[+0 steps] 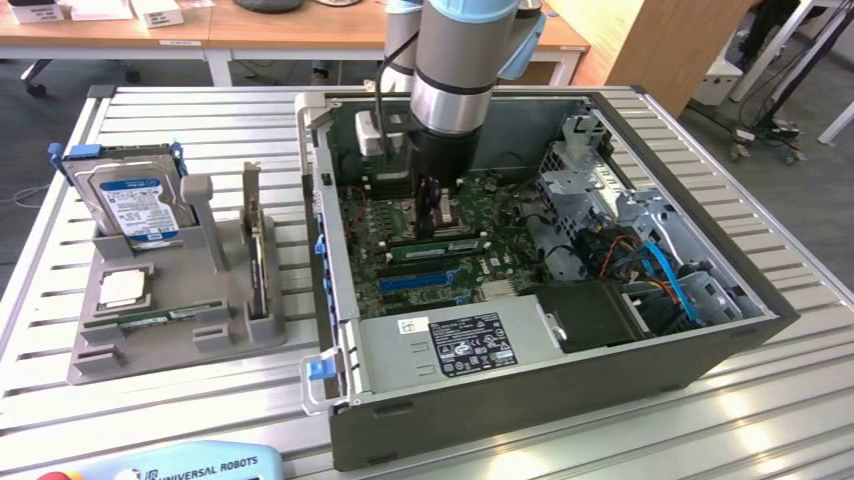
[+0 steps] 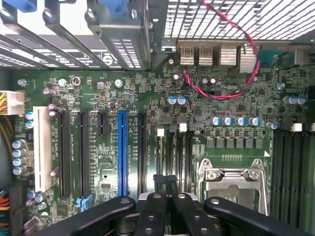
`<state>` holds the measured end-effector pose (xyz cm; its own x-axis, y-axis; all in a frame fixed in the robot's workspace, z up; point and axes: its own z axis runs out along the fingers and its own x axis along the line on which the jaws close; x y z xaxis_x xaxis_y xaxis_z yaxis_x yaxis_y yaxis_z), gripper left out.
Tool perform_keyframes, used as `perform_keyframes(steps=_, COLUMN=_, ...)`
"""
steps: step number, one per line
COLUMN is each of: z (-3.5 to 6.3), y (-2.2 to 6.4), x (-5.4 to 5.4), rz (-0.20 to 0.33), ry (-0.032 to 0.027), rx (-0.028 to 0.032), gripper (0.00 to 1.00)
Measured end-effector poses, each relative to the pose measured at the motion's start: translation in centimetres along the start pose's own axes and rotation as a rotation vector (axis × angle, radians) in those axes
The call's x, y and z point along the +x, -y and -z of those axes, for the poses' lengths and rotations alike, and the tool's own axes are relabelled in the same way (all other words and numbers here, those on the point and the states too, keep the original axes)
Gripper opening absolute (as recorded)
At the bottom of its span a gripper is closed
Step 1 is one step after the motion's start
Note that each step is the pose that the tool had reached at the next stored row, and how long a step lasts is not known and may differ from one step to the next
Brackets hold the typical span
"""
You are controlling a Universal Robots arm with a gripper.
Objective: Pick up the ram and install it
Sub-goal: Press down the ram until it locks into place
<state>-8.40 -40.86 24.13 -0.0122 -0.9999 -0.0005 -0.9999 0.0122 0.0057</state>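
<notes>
Green ram point(image 1: 438, 246), one stick, under closed claw point(image 1: 430, 222).

Long green ram point(image 1: 441, 245), standing on edge, on motherboard point(image 1: 400, 215)

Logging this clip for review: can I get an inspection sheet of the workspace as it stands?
Surface: slatted metal table carrying an open computer case.
Job's things: ram standing on edge on the motherboard, another stick in the grey holder; motherboard slots exposed.
Clutter: hard drive and processor chip in the same holder.
Grippers: gripper shut, nothing seen between its fingers, low over the motherboard inside the case.
Cables: red-and-black wire across the board; blue cable near the drive bay.
Surroundings: wooden desks behind; pendant at the front edge.
</notes>
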Motion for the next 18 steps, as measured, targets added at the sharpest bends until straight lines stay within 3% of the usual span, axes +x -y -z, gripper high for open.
perform_keyframes(steps=7, z=1.41, y=0.01, x=0.0, rz=0.0, ry=0.0, rx=-0.0007, gripper=0.1)
perform_keyframes(steps=13, z=1.49, y=0.07, x=0.0, rz=0.0, ry=-0.0001, rx=-0.0008, gripper=0.1)
perform_keyframes(steps=18, z=1.5, y=0.97, x=0.0, rz=0.0, ry=0.0, rx=-0.0008, gripper=0.1)
